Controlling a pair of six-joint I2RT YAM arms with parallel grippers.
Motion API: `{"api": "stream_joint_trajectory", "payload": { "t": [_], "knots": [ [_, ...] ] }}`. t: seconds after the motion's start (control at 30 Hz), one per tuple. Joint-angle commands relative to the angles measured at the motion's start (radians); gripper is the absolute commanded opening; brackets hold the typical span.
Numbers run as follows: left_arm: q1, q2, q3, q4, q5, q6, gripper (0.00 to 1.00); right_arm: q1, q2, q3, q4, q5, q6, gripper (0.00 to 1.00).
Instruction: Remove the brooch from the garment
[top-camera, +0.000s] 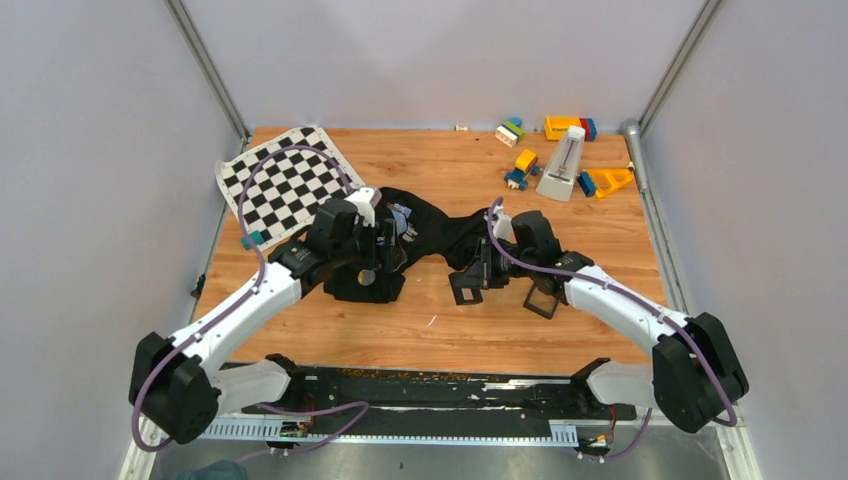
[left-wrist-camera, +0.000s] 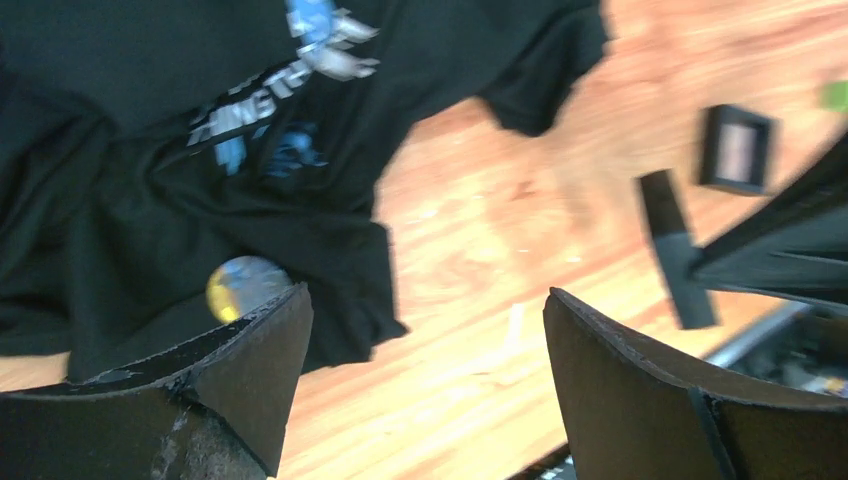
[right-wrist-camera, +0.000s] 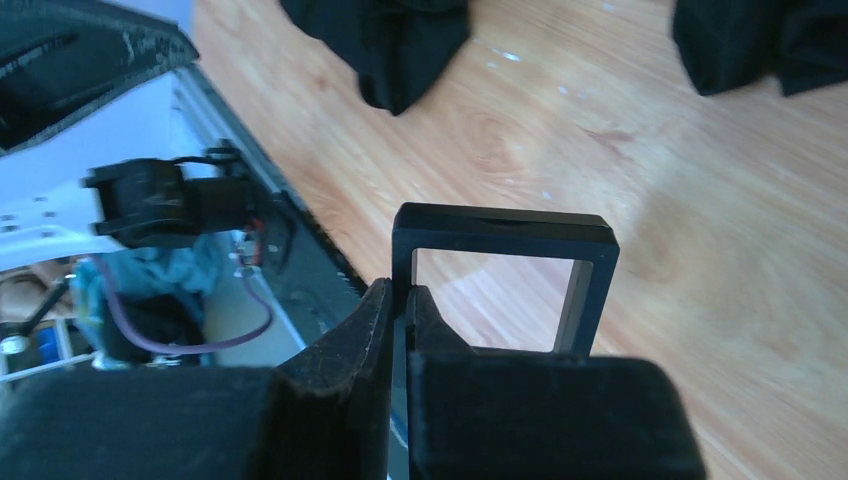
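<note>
1. The garment (top-camera: 430, 225) is bunched up around mid-bench, a bit toward the left edge of the bench (top-camera: 430, 335). The brooch (left-wrist-camera: 243, 286) is the small round pale disc on a fold of it, close to the cloth's edge, with bare wood just beside.
2. The left fingers (left-wrist-camera: 240, 390) are spread wide with nothing between them, hanging over that fold. The disc sits just beside one finger, not between the two. The wrist view is blurry, so I can't tell if that finger touches it.
3. The right fingers (right-wrist-camera: 350, 350) are pinched together on one side of a black square frame (right-wrist-camera: 500, 228), nearer the middle of the bench. It's not what we're after, so I'd park it clear of the shirt.
4. For the grab, I'd slide the left fingers sideways until the disc is centred, come straight down, and close on the rim only, not the cloth.
5. Main worry: soft cloth will probably lift with the disc. I can't see how it's fastened, so pull slowly and watch whether the fold tents up.
</note>
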Motion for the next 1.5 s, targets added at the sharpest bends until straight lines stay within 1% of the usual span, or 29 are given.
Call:
{"api": "stream_joint_trajectory", "payload": {
  "t": [0.0, 0.03, 0.07, 0.1, 0.13, 0.17, 0.2, 0.23, 0.27, 0.3, 0.33, 0.37, 0.53, 0.63, 0.73, 0.83, 0.97, 1.17, 1.33, 1.4, 1.47],
  "knots": [
    [-0.004, -0.082, -0.004, 0.11, 0.217, -0.123, 0.92, -0.024, -0.058, -0.033, 0.208, -0.142, 0.133, 0.0],
    [-0.004, -0.101, -0.027, 0.134, 0.273, -0.142, 0.91, -0.028, -0.065, -0.041, 0.252, -0.163, 0.165, 0.0],
    [-0.004, -0.111, -0.046, 0.21, 0.307, -0.199, 0.9, -0.03, -0.073, -0.05, 0.286, -0.18, 0.19, 0.0],
    [-0.004, -0.128, -0.093, 0.262, 0.379, -0.236, 0.85, -0.031, -0.081, -0.064, 0.32, -0.197, 0.217, 0.0],
    [-0.004, -0.135, -0.124, 0.406, 0.412, -0.326, 0.83, -0.033, -0.09, -0.077, 0.358, -0.212, 0.245, 0.0],
    [-0.004, -0.145, -0.191, 0.579, 0.467, -0.374, 0.77, -0.034, -0.1, -0.089, 0.392, -0.223, 0.273, 0.0],
    [-0.004, -0.147, -0.223, 0.657, 0.487, -0.473, 0.73, -0.035, -0.108, -0.103, 0.425, -0.232, 0.297, 0.0],
    [-0.004, -0.15, -0.282, 0.807, 0.511, -0.521, 0.67, -0.035, -0.116, -0.114, 0.458, -0.239, 0.321, 0.0],
    [-0.004, -0.149, -0.327, 0.87, 0.521, -0.593, 0.64, -0.036, -0.121, -0.121, 0.478, -0.245, 0.343, 0.0],
    [-0.004, -0.148, -0.345, 0.977, 0.534, -0.623, 0.6, -0.037, -0.126, -0.125, 0.5, -0.255, 0.362, 0.0],
    [-0.004, -0.147, -0.371, 1.017, 0.539, -0.672, 0.59, -0.037, -0.131, -0.13, 0.52, -0.265, 0.383, 0.0],
    [-0.005, -0.147, -0.38, 1.07, 0.545, -0.688, 0.57, -0.038, -0.134, -0.134, 0.539, -0.271, 0.402, 0.0],
    [-0.023, -0.139, -0.419, 1.163, 0.551, -0.754, 0.56, -0.038, -0.146, -0.147, 0.61, -0.285, 0.476, 0.0],
    [-0.039, -0.116, -0.427, 1.243, 0.56, -0.793, 0.53, -0.038, -0.138, -0.146, 0.631, -0.287, 0.498, 0.0],
    [-0.057, -0.067, -0.419, 1.277, 0.572, -0.811, 0.49, -0.038, -0.124, -0.148, 0.667, -0.305, 0.522, 0.0],
    [-0.065, -0.034, -0.417, 1.297, 0.57, -0.82, 0.47, -0.038, -0.113, -0.147, 0.691, -0.319, 0.537, 0.0],
    [-0.068, -0.015, -0.421, 1.299, 0.558, -0.82, 0.46, -0.037, -0.121, -0.145, 0.677, -0.312, 0.531, 0.0],
    [-0.069, -0.004, -0.421, 1.297, 0.551, -0.822, 0.48, -0.038, -0.122, -0.135, 0.665, -0.319, 0.523, 0.0],
    [-0.071, 0.023, -0.411, 1.327, 0.565, -0.836, 0.43, -0.038, -0.109, -0.134, 0.679, -0.339, 0.52, 0.0],
    [-0.07, 0.034, -0.412, 1.339, 0.563, -0.842, 0.43, -0.038, -0.111, -0.131, 0.675, -0.35, 0.496, 0.0],
    [-0.07, 0.042, -0.416, 1.362, 0.557, -0.862, 0.45, -0.038, -0.119, -0.125, 0.655, -0.37, 0.44, 0.0]
  ]
}}
